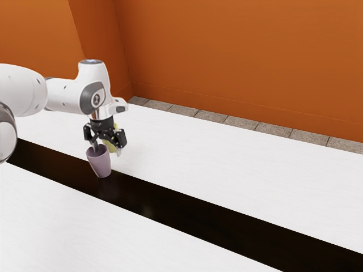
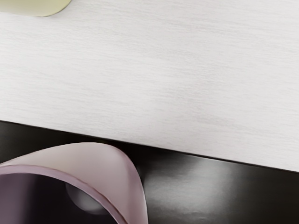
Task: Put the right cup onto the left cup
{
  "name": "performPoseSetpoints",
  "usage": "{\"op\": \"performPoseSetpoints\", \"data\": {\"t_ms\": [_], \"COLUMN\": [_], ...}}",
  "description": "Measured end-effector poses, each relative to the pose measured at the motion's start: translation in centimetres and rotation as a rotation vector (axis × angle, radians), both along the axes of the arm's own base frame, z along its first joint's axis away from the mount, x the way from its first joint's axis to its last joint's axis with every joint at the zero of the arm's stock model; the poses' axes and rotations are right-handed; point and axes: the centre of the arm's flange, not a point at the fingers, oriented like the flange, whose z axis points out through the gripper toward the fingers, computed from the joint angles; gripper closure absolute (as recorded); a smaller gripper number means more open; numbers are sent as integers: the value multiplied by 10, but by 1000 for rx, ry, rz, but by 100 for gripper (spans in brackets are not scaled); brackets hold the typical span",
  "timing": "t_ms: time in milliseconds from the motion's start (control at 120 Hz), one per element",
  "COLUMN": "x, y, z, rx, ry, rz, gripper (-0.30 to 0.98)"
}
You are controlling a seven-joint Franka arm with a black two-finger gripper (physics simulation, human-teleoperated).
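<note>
In the exterior view my gripper is open, pointing down at the purple cup. One finger overlaps the cup's mouth and the other stands beyond its rim, apart from the cup. Whether the first finger touches the wall, I cannot tell. The purple cup shows its rim and part of its hollow inside in the wrist view, close under my hand. A yellow-green cup is partly hidden behind the gripper; in the wrist view, part of the yellow-green cup appears, separated from the purple one by white table surface.
The white tabletop is crossed by a long black strip, with the purple cup at this strip. Beyond the table's far edge are grey floor tiles and an orange wall.
</note>
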Motion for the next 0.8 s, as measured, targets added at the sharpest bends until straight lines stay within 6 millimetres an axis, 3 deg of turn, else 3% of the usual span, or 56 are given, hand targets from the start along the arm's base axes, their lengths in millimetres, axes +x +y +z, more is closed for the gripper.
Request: {"op": "performPoseSetpoints", "data": {"t_ms": [367,800], "x": [6,7], "y": [4,7], "z": [-24,-19], "rx": [-5,-9], "ry": [23,13], "rz": [6,12], "gripper": [2,63]}}
